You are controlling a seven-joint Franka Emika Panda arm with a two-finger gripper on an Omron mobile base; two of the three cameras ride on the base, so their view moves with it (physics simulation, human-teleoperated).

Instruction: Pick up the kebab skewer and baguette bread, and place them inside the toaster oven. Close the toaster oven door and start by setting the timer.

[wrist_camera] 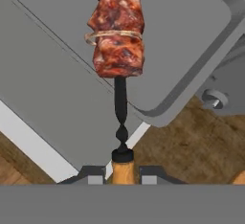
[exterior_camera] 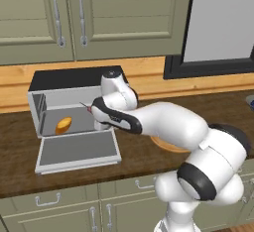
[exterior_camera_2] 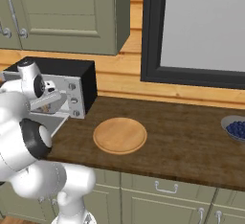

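- I see dark wood counter (exterior_camera_2: pixel 191 137), olive cabinets (exterior_camera: pixel 99 13).
- kebab skewer (wrist_camera: pixel 117 31) runs lengthwise away from gripper (wrist_camera: pixel 122 173), over open toaster oven door (exterior_camera: pixel 77 150).
- Fingers clamped on its wooden handle.

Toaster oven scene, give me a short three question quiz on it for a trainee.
1. True or false: the baguette bread already lies inside the toaster oven.
2. What is the gripper holding: A the round wooden plate, B the kebab skewer, C nothing?
3. Fill in: the toaster oven door is ____.

Key: 1 true. 2 B, the jaws are shut on the skewer's wooden handle end. 3 open, folded down flat over the counter.
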